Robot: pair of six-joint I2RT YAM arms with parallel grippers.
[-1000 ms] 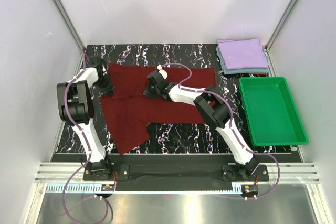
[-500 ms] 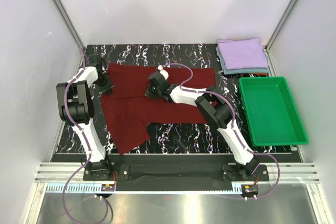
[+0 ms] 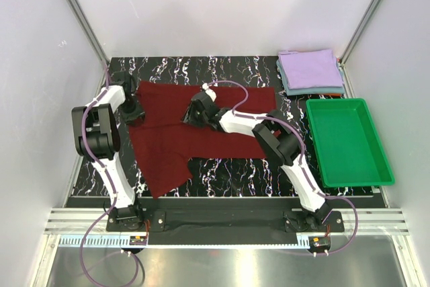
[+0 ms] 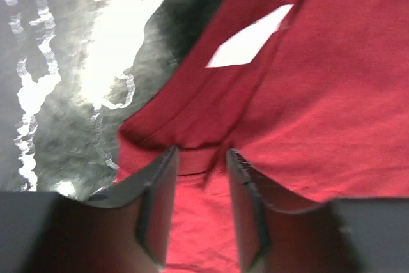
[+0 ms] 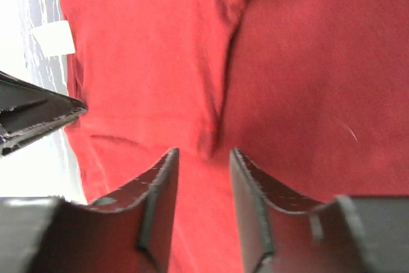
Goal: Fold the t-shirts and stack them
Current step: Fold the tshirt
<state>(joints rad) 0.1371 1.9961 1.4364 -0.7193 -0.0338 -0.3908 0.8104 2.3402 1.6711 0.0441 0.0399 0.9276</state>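
Observation:
The dark maroon t-shirt (image 3: 201, 136) lies spread on the black marble table, one sleeve reaching toward the front left. My left gripper (image 3: 132, 113) is down on its left edge, near the white neck label (image 4: 249, 43). Its jaws (image 4: 199, 158) stand a narrow gap apart with a pucker of maroon cloth between them. My right gripper (image 3: 193, 115) is down on the shirt's middle, its jaws (image 5: 203, 155) also slightly apart over a crease. The folded lavender tee (image 3: 310, 68) lies on the grey-blue one (image 3: 287, 85) at the back right.
A green plastic tray (image 3: 349, 102) stands at the right edge of the table. White walls and metal posts enclose the back and sides. Bare marble (image 3: 235, 169) shows in front of the shirt.
Both grippers have shifted only slightly on the shirt. The shirt's outline looks the same.

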